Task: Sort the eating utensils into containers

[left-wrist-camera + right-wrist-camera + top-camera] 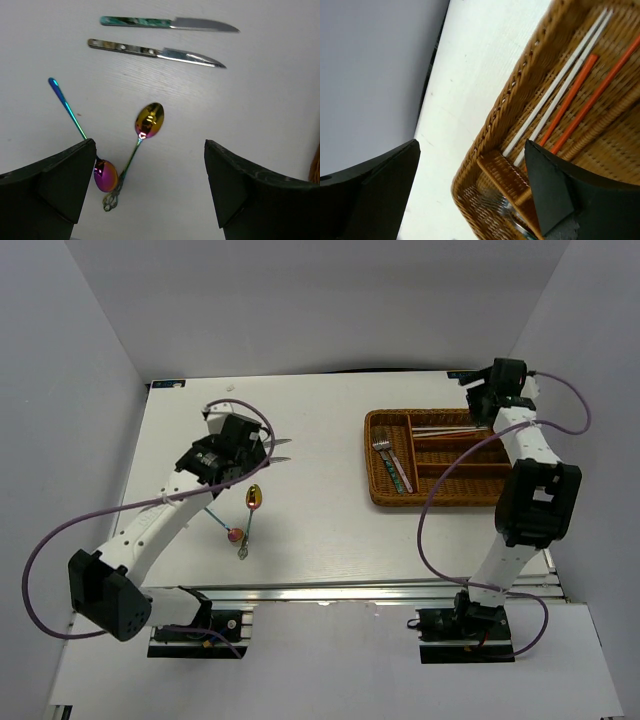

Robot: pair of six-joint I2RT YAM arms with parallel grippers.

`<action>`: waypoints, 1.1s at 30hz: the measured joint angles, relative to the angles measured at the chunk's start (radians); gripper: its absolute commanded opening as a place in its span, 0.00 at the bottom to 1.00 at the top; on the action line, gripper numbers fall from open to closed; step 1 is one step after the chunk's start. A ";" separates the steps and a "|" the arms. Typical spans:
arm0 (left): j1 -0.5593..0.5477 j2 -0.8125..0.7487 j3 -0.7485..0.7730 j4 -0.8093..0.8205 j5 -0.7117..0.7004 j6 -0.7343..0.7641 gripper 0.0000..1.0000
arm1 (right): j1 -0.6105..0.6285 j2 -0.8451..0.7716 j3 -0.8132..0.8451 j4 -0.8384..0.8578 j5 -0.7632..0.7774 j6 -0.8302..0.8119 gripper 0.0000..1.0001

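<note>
Spoons lie on the near left of the white table (pixel 320 530): a gold-bowled spoon (pixel 148 121) and a red-bowled spoon (pixel 105 176) whose bowl touches the other's handle, with two knives (pixel 155 51) just beyond and the wicker tray (pixel 495 120) well apart at the right. They look thin, light, stiff and slick, lying flat, so the slim neck behind a bowl is probably the best hold. Left gripper (pixel 150 170) hangs above them with fingers spread wide, and the right gripper (pixel 470 165), spread and empty, hovers over the tray's far end by the chopsticks (pixel 555 85).

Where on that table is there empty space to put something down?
The widest bare patch of table lies between the spoons and the wicker tray. It is crowded on the left, where two knives lie near those spoons; chopsticks occupy the tray's far slot.
</note>
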 measured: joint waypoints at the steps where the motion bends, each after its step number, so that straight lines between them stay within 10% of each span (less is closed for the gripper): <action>1: 0.036 0.011 0.011 -0.006 -0.003 -0.019 0.98 | 0.005 -0.012 0.022 -0.025 -0.002 -0.049 0.89; 14: 0.225 0.278 0.172 -0.073 -0.146 -0.407 0.98 | 0.358 -0.449 -0.254 -0.134 -0.075 -0.640 0.89; 33: 0.340 0.680 0.294 -0.019 -0.019 -0.542 0.87 | 0.437 -0.631 -0.519 -0.203 -0.185 -0.798 0.89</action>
